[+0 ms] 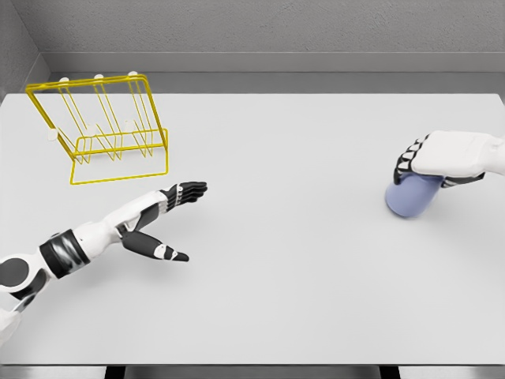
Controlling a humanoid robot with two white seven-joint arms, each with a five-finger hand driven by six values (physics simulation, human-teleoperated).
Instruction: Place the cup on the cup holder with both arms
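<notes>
I see right hand (442,158) clamped over cup (412,197) near table (316,300) right edge. Left hand (170,213) apart, empty. Holder (102,130) at far left corner: long handover, cup may slip.

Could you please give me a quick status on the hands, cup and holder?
Right hand wrapped on blue cup, table's right side. Left hand open, empty, near yellow cup holder. Nothing lies between cup and holder.

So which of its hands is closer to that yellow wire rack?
The left. The left hand lies open on the table just below and right of the yellow rack; the right hand is far across, wrapped around the blue cup.
</notes>
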